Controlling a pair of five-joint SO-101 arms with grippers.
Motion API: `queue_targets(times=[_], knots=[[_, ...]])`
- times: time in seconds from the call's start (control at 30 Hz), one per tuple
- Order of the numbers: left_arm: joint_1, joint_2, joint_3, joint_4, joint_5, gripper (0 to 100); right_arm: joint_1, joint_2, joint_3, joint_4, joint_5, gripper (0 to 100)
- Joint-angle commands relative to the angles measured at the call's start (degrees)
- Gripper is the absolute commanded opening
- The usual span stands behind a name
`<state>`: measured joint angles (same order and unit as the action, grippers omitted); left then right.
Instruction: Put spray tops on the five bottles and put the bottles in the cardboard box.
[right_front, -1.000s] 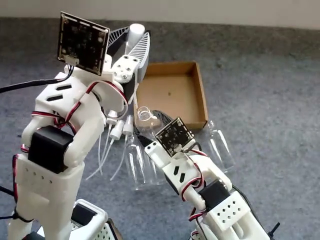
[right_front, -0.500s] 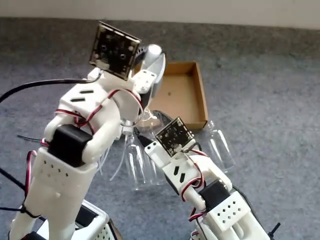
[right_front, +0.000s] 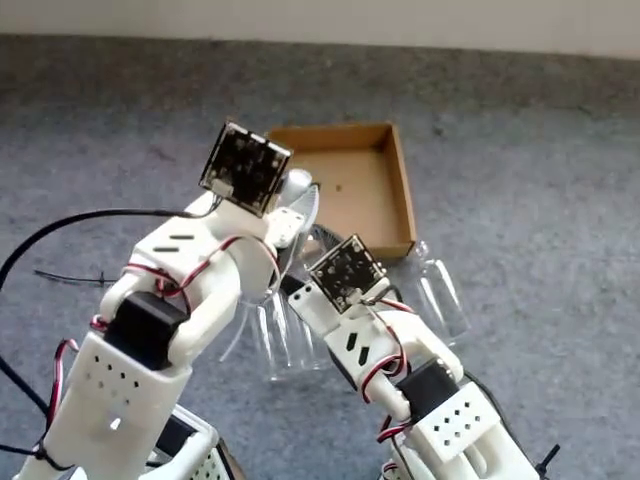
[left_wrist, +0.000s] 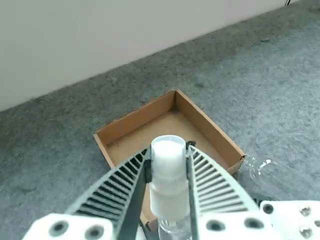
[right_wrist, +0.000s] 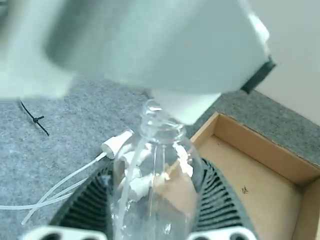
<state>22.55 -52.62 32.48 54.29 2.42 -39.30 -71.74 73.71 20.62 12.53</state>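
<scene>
Two white arms lean over a grey desk in the high view. The left arm comes in from 8 o'clock and carries a white spray top in its jaws. The right arm rises from 5 o'clock, and its wrist sits just below that top. The cardboard box lies at 12 o'clock from the right arm. One spare bottle lies at 3 o'clock from the right wrist, and more bottles lie at 9 o'clock.

In the left wrist view, the left jaws are closed on the spray top, one ribbed finger on each side of its round cap. The cardboard box sits beyond it, with a loose bottle by the box's corner.

In the right wrist view, the right jaws grip the held bottle around its clear body, with the open neck up. The left arm hangs directly over the neck. A loose spray top with a long thin tube lies on the desk beside it.

The bottle looks empty, thin-walled and light, so it is likely to dent or slip under a hard squeeze. A hold around the body, below the shoulder, seems safest. The spray top looks small and stiff and is best held by its cap. I cannot tell whether its tube has entered the neck yet.
</scene>
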Motion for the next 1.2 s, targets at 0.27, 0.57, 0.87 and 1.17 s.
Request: queue_targets(times=[0.27, 0.57, 0.87, 1.17], knots=[[0.6, -1.8, 0.7, 1.3, -0.2, 7, 1.0, -1.3, -0.7, -1.9, -0.4, 0.4], [0.6, -2.2, 0.2, 4.1, 0.0, 16, 1.0, -1.3, -0.7, -1.9, -0.4, 0.4], [0.6, -2.0, -8.0, 7.1, -0.3, 17, 1.0, -1.3, -0.7, -2.0, -0.4, 0.4], [-1.7, -1.6, -16.4, 9.9, -0.4, 17, 1.0, -1.3, -0.7, -2.0, -0.4, 0.4]])
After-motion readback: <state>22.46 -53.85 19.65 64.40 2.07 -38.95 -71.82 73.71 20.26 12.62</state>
